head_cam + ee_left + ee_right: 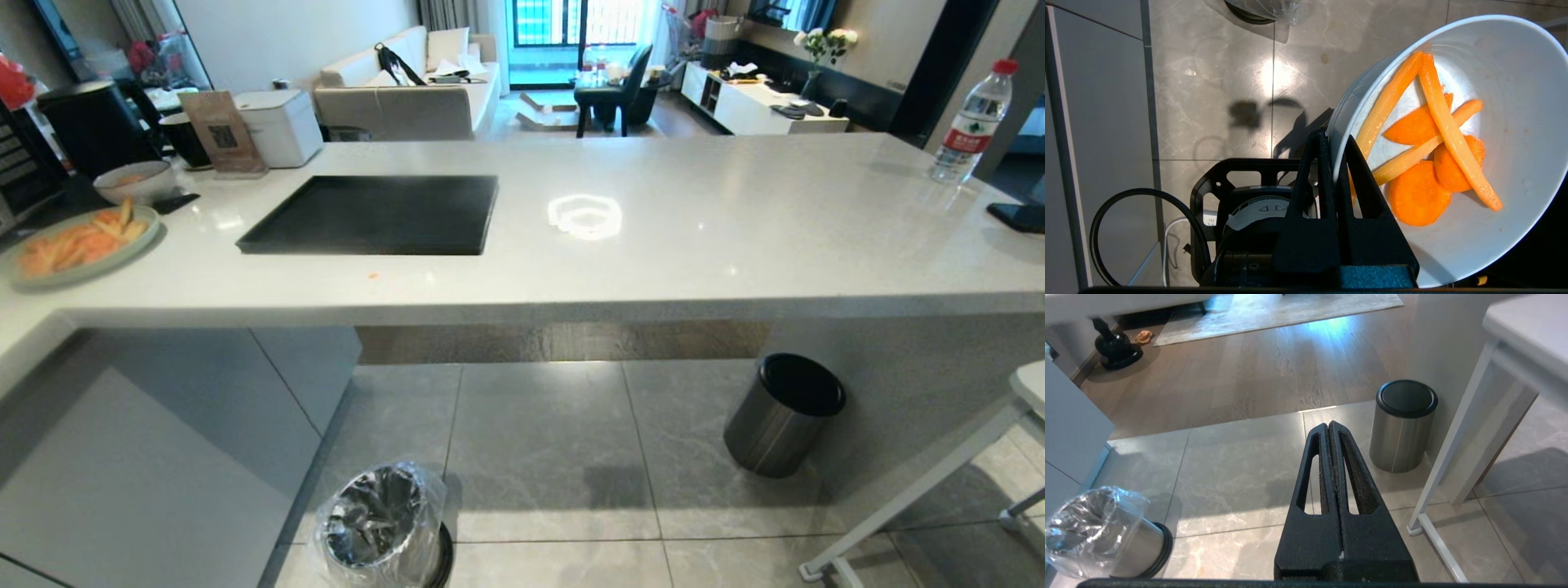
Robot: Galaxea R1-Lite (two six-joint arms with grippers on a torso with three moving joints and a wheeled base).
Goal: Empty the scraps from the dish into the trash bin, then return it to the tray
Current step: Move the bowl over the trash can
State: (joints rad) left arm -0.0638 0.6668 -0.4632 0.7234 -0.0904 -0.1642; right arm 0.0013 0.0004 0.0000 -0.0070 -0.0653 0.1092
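Dish (1502,134) w/ scraps (1429,147) – carrot slices & pale fry sticks – is off the counter, held above the grey floor tiles and tipped, scraps lying against its lower side. Left gripper (1336,139) is clamped on the rim nr the edge, one finger inside, one outside. Lined trash bin (382,523) stands on the floor by the cabinet, apart from the dish; its bagged rim shows at the edge of the left wrist view. Tray (371,214) sits bare on the white counter.

Writing: water bottle (969,122) at the counter's far right has a red-and-white label, text too small to read. Brown card (220,131) behind the tray carries a square code, unreadable.

Right gripper (1329,433) hangs low over the tiles, fingers pressed together, holding nothing, pointing twd the dark steel bin w/ black top (1402,424).
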